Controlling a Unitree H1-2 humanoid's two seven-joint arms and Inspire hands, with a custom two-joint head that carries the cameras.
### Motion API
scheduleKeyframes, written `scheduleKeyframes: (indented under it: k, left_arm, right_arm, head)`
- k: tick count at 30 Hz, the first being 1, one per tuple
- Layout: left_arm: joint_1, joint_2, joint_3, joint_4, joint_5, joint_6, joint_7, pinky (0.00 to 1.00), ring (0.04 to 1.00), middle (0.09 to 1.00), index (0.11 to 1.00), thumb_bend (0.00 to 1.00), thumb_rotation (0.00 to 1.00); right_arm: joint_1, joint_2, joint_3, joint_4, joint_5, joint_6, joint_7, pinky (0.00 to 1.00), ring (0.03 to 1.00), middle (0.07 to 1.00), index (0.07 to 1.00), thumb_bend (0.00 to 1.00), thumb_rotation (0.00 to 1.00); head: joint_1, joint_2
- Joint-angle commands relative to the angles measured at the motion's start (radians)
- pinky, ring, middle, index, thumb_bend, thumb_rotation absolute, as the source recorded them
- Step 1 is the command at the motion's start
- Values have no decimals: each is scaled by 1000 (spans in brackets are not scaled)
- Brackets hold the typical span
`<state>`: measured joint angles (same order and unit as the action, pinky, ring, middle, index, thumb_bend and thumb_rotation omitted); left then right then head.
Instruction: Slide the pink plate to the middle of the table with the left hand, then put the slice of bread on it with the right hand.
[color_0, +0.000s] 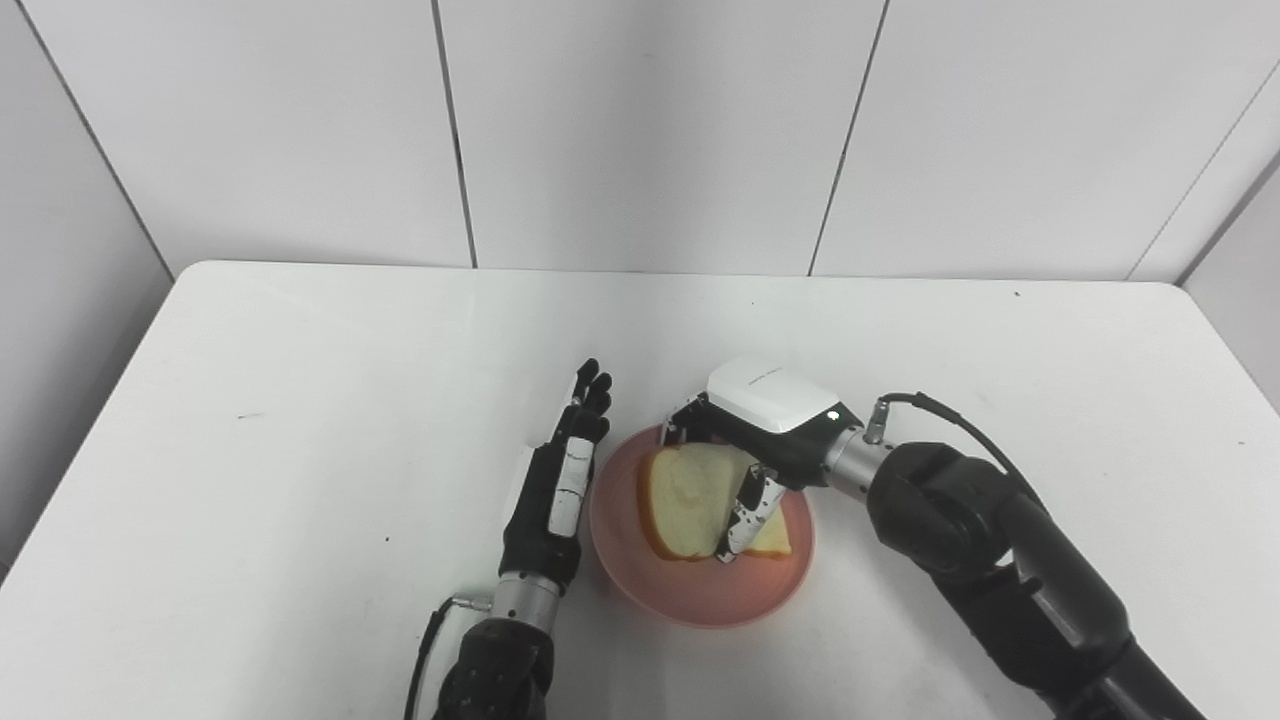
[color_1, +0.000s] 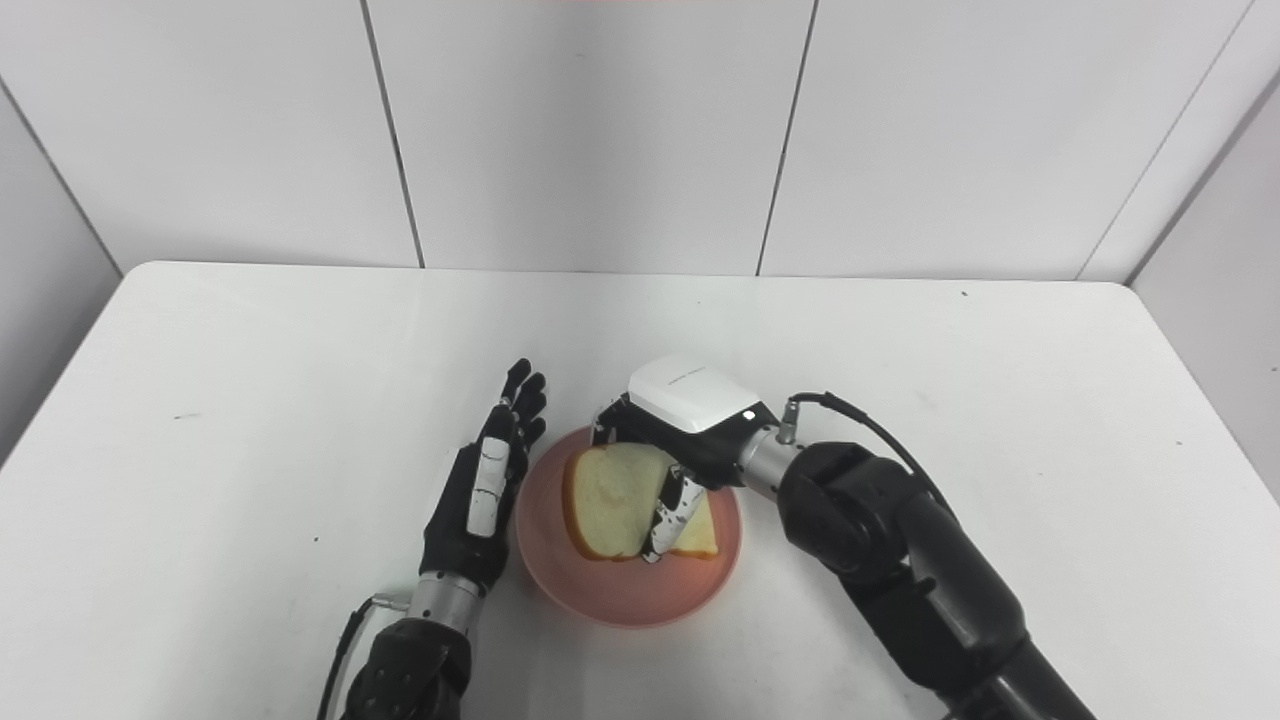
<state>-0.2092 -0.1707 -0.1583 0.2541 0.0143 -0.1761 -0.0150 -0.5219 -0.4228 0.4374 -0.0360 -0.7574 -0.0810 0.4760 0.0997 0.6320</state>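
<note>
We see the pink plate (color_0: 700, 590) on the white table (color_0: 300, 400) close to the near edge, about midway between the side edges, with wide bare surface toward the far edge and both far corners. The slice of bread (color_0: 685, 500) lies in the plate, our right hand (color_0: 760, 440) pinching it from above. Our left hand (color_0: 555, 485) stands flat, fingers straight, just beside the plate's left rim, holding nothing.

I see a white table (color_0: 300, 380) with rounded far corners filling most of my view (a few small dark specks mark its top). Behind it stand pale grey wall panels (color_0: 640, 130) split by thin dark seams. Light falls evenly, without hard shadows.
</note>
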Motion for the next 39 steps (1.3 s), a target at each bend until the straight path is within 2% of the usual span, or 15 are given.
scheduleKeyframes:
  k: [1,4,9,14,18,21,25,30,34,35,37,39]
  left_arm:
    - [-2,-27,-6,-6,-27,-20,-20,1000,998,993,980,809,1000]
    - [-2,-25,-9,-13,-15,-14,-10,1000,1000,1000,985,824,1000]
    - [-2,-38,4,-22,-8,-32,28,997,991,984,976,795,1000]
    - [-7,-34,7,-18,-1,-32,45,1000,999,988,981,806,1000]
    - [-7,-31,6,-20,-10,-35,44,1000,994,988,980,794,1000]
    - [-8,-28,6,-15,-17,-34,38,1000,998,990,980,795,1000]
    - [-8,-27,8,-19,-24,-32,33,1000,1000,994,984,784,1000]
    - [-6,-20,9,-22,-22,-39,32,993,994,992,983,767,1000]
    - [-2,-14,6,-33,-4,-34,37,1000,1000,1000,991,781,1000]
    - [-1,-12,5,-34,7,-40,43,994,995,991,984,765,1000]
    - [1,-7,4,-35,19,-48,46,997,997,992,984,762,1000]
    - [5,-2,4,-40,34,-50,49,1000,1000,992,984,755,1000]
  right_arm:
    - [-11,-8,3,8,-15,-53,-41,626,721,764,762,651,260]
    - [-5,-11,1,18,-24,-73,-64,720,826,874,877,687,298]
    - [14,-17,-10,-37,-48,-28,-29,797,851,854,787,712,364]
    - [33,-20,-36,-60,-29,-15,-6,902,922,922,949,772,471]
    - [47,-24,-61,-98,-22,-19,-6,945,966,979,997,806,585]
    - [62,-20,-87,-127,1,-11,-6,957,980,995,1000,822,609]
    - [88,-14,-132,-165,44,9,-8,968,992,1000,1000,829,584]
    - [163,41,-235,-218,138,28,-87,949,999,1000,1000,812,494]
    - [223,102,-318,-204,230,7,-191,917,1000,1000,1000,761,561]
    - [233,114,-333,-197,248,2,-212,907,1000,1000,1000,739,605]
    - [251,131,-355,-182,284,-16,-242,906,1000,1000,1000,729,637]
    - [270,147,-369,-168,330,-29,-265,945,1000,1000,1000,721,713]
  head:
    - [0,-2]
    - [0,0]
    - [1,1]
    - [2,-2]
    - [0,-3]
    - [-2,-6]
    - [3,-4]
    - [-5,-6]
    - [4,-9]
    - [4,-9]
    - [9,-12]
    - [8,-12]
